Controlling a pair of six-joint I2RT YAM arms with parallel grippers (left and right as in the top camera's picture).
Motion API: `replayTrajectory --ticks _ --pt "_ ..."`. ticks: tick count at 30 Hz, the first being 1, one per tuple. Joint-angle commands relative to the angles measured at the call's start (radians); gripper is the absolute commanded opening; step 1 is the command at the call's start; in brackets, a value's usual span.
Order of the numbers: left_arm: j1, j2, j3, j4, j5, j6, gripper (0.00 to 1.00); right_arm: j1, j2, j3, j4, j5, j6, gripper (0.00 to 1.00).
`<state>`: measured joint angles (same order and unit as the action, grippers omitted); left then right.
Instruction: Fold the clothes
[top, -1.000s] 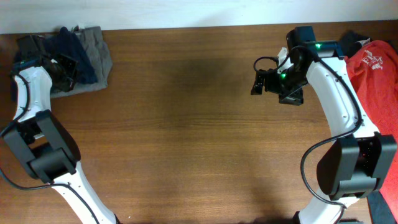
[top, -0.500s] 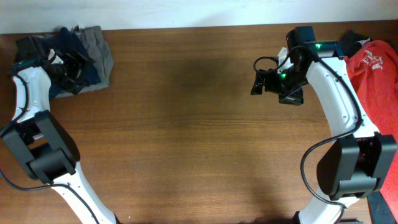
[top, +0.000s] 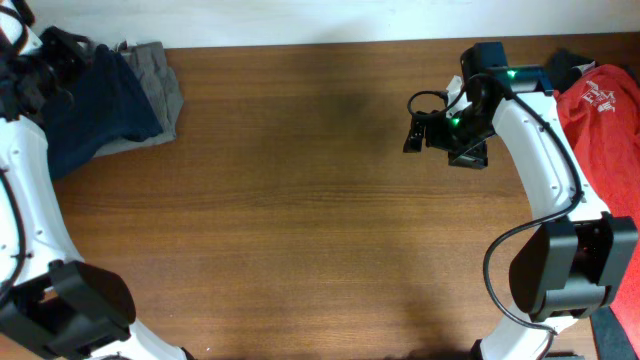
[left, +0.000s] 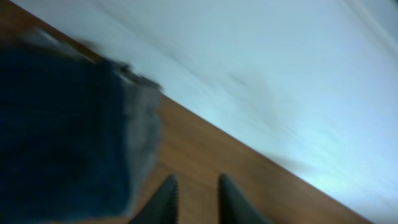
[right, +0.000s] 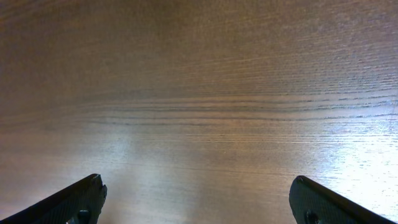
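The dark navy shorts (top: 95, 110) lie spread at the table's far left, over the grey shorts (top: 160, 80). In the blurred left wrist view the navy shorts (left: 56, 130) and the grey shorts (left: 142, 130) lie left of the fingers. My left gripper (top: 60, 45) (left: 194, 186) is at the back left corner beside the navy shorts, fingers a little apart with only wood between them. My right gripper (top: 412, 133) (right: 199, 199) is wide open and empty above bare wood. The red white-printed T-shirt (top: 605, 110) lies at the far right.
The wooden table (top: 300, 200) ends at a white back wall (left: 280, 74) just behind the left gripper. A dark cloth (top: 565, 62) lies behind the red T-shirt at the back right corner.
My left arm has swung up and left to the back corner. The navy shorts now lie spread out further left and forward. The right arm has not moved.
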<state>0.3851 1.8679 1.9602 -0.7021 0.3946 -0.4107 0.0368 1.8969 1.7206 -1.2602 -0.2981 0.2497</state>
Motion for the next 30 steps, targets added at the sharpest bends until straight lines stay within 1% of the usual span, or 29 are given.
replayTrajectory --ticks 1,3,9,13,17,24,30 --pt "-0.016 0.076 -0.003 0.145 -0.432 0.039 0.04 -0.005 -0.037 0.011 0.000 -0.008 -0.010 0.99" --pt "-0.016 0.118 -0.003 0.219 -0.517 0.039 0.01 -0.005 -0.037 0.011 0.000 -0.009 -0.010 0.99" --pt "-0.016 0.342 -0.003 0.424 -0.647 0.050 0.01 -0.005 -0.037 0.011 -0.002 -0.008 -0.010 0.99" --pt "-0.016 0.467 -0.003 0.502 -0.676 0.166 0.01 -0.005 -0.037 0.011 -0.001 -0.008 -0.010 0.99" --pt "-0.016 0.581 -0.003 0.524 -0.785 0.182 0.01 -0.005 -0.037 0.011 -0.001 -0.005 -0.010 0.99" --pt "-0.019 0.651 -0.004 0.487 -0.776 0.212 0.01 -0.005 -0.037 0.011 -0.005 -0.006 -0.010 0.99" --pt "-0.011 0.652 -0.041 0.459 -0.777 0.320 0.01 -0.005 -0.037 0.011 -0.016 -0.006 -0.010 0.99"
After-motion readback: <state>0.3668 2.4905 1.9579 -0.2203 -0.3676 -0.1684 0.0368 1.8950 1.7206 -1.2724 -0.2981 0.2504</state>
